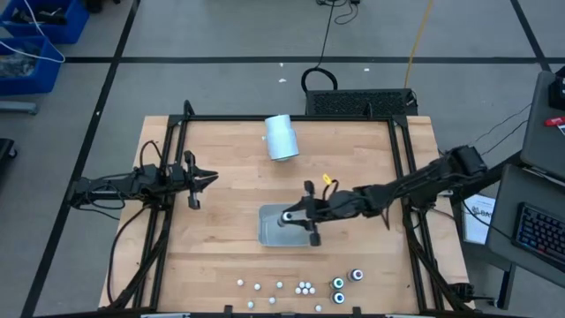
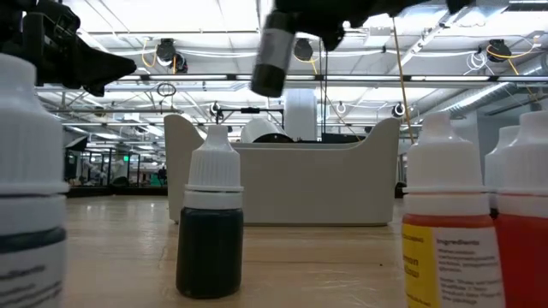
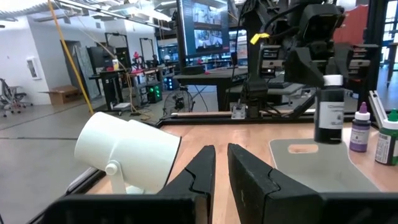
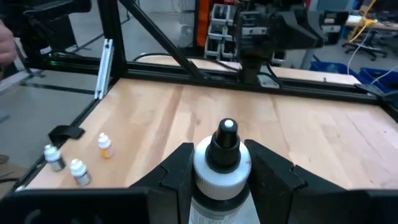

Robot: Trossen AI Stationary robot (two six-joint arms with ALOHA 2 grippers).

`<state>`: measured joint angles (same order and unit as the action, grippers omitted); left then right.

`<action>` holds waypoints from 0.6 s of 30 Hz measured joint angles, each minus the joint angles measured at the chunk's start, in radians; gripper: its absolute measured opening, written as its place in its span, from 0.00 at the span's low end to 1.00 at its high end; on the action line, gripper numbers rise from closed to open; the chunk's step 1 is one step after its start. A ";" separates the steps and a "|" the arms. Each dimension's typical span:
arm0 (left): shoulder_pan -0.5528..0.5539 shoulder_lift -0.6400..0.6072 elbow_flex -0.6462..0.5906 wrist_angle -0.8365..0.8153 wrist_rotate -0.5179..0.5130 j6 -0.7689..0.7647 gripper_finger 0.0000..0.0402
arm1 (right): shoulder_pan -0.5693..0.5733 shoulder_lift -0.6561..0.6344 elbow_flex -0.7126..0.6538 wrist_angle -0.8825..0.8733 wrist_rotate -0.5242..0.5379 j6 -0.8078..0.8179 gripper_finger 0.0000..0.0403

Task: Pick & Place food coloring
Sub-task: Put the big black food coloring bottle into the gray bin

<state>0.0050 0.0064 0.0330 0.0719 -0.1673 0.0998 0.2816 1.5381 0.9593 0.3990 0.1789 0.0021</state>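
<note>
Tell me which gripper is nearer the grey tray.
Right. The right gripper hangs over the grey tray, holding a food coloring bottle; the left gripper waits off toward the table's left side.

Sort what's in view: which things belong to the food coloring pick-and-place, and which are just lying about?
Job:
- small white-capped food coloring bottles standing along the table's near edge
- dark bottle clamped in the right pincer, over the tray
- grey rectangular tray

Lying about:
- pale-blue cylinder at the table's far side
- left pincer, idle at the left edge
</note>
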 joint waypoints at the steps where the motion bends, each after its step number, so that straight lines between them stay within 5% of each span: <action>1: 0.000 0.000 0.000 -0.001 0.000 0.000 0.13 | -0.001 0.017 0.019 -0.007 -0.001 -0.005 0.28; 18: 0.000 0.000 0.000 -0.001 -0.010 0.008 0.13 | -0.061 0.253 0.219 -0.077 0.003 0.015 0.29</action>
<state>0.0051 0.0063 0.0330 0.0711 -0.1768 0.1078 0.2208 1.7913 1.1786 0.3216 0.1814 0.0169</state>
